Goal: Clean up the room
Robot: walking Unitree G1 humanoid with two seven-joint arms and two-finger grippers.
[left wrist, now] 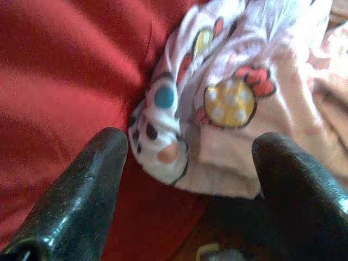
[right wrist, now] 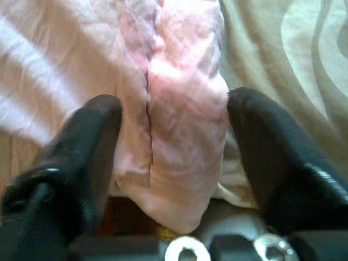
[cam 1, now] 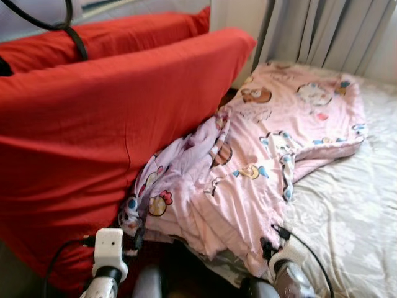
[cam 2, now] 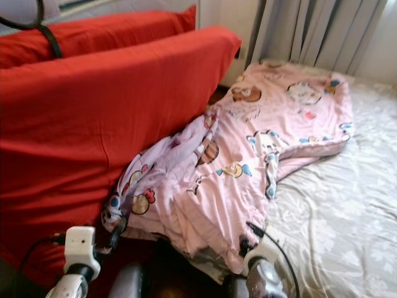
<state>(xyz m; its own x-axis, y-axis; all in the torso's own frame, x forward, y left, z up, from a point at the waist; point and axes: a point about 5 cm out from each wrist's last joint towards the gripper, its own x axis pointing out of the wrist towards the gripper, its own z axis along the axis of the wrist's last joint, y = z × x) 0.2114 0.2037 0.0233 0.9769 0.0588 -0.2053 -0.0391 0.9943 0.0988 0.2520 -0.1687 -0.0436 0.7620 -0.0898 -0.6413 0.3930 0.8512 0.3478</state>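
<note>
A pink blanket printed with cartoon animals lies crumpled across the left part of a bed, running from the far end near the curtains down to the near edge in front of the robot. Its left side is bunched in folds against a big red cushion, which stands on edge at the left; a second red cushion sits just behind it. To the right of the blanket the pale patterned sheet is bare and rumpled.

The left gripper is low at the near left, at the blanket's near-left corner where the cloth meets the red cushion. Its two black fingers are spread wide, one over the red fabric and the other over the pink cloth, with the printed corner lying between them. They seem to be just short of the cloth rather than gripping it, though the blur in the wrist view makes that hard to settle.

The right gripper is at the near right, at the blanket's near hem beside the sheet. Its fingers are also spread, straddling a hanging fold of pink cloth with a seam down it; the fold sits in the gap and the fingers are not pressed together on it. A black cable loops over the right wrist, and another trails from the left one.
</note>
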